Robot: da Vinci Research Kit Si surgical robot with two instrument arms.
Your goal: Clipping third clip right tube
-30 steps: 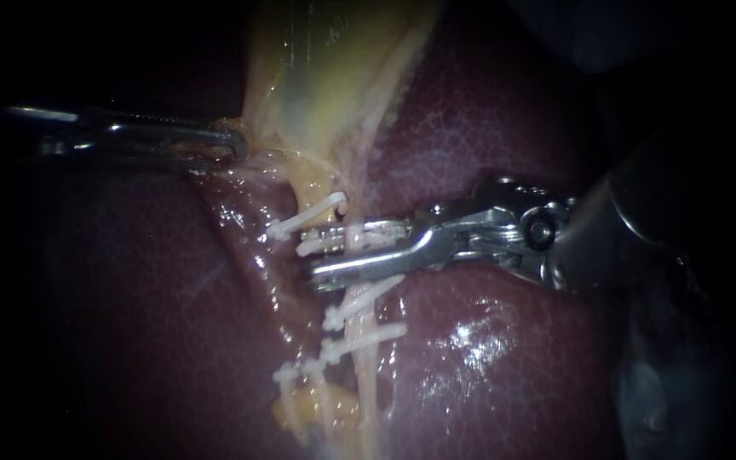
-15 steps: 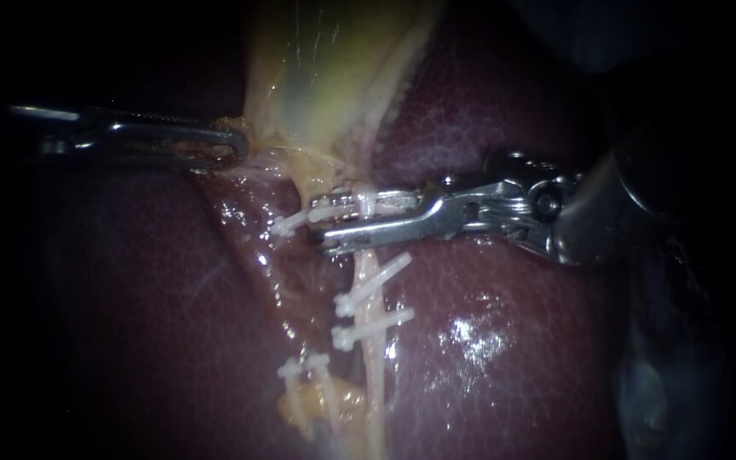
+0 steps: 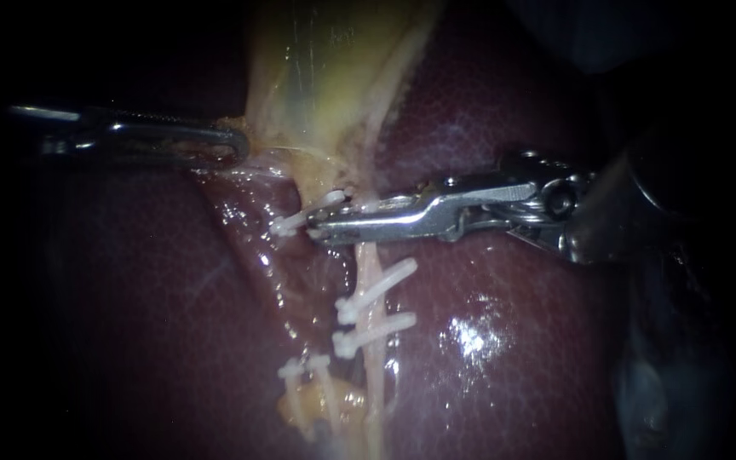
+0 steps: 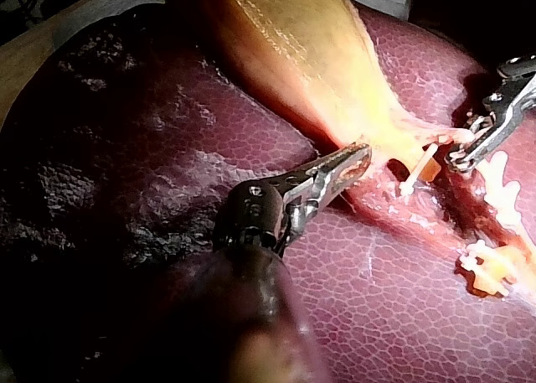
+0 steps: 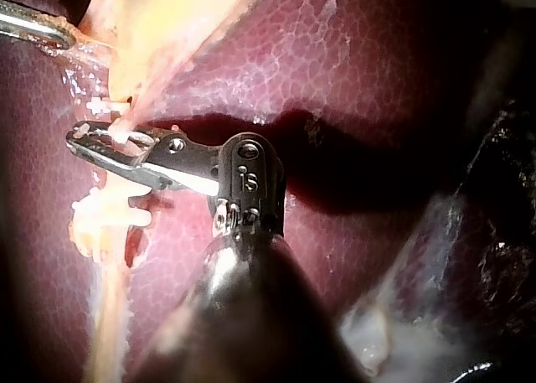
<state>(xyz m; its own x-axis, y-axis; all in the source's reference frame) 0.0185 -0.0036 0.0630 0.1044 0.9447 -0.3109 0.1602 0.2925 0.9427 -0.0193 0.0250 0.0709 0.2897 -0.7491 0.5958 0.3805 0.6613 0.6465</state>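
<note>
Since a second ago the right instrument (image 3: 324,228) has climbed along the right tube (image 3: 370,268) and its jaws have drawn together. They now clamp that tube just below the gallbladder (image 3: 325,77), near the centre of the endoscope view. One white clip (image 3: 296,221) pokes out beside the jaw tips, toward 9 o'clock. Two more clips (image 3: 376,288) cross the tube further toward 6 o'clock. The instrument's shaft enters from 3 o'clock. From 9 o'clock the left instrument (image 3: 233,143) reaches the gallbladder's edge, jaws clamped on it. Dark liver (image 3: 504,366) lies all around.
</note>
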